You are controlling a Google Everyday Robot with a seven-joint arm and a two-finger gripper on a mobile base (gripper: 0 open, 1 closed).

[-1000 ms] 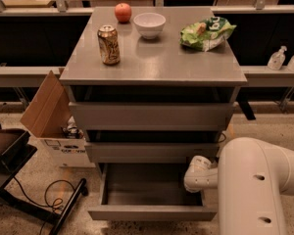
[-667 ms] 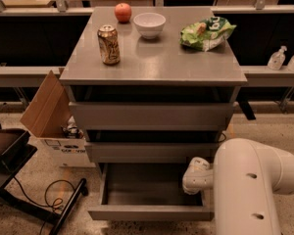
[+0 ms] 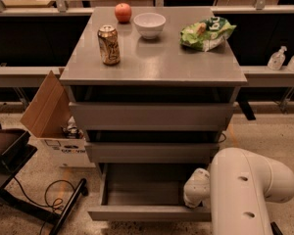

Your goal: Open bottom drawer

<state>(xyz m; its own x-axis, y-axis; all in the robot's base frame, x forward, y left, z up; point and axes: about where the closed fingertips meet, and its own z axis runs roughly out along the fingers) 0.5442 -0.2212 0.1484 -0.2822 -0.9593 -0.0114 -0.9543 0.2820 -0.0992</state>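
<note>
The bottom drawer (image 3: 147, 212) of the grey cabinet (image 3: 152, 67) stands pulled out, showing a shallow grey tray inside. The two drawer fronts above it are pushed in. My white arm (image 3: 245, 195) comes in from the lower right. Its end, with the gripper (image 3: 196, 189), sits over the right side of the open bottom drawer, just behind the drawer's front panel. The arm covers the drawer's right front corner.
On the cabinet top stand a drink can (image 3: 109, 44), a red apple (image 3: 123, 12), a white bowl (image 3: 149, 24) and a green snack bag (image 3: 206, 32). An open cardboard box (image 3: 51, 114) sits on the floor to the left, with a black stand and cable (image 3: 54, 199) beside it.
My arm has shifted slightly left and its end has dropped a little lower over the drawer. The bottom drawer stays pulled out about as far as before.
</note>
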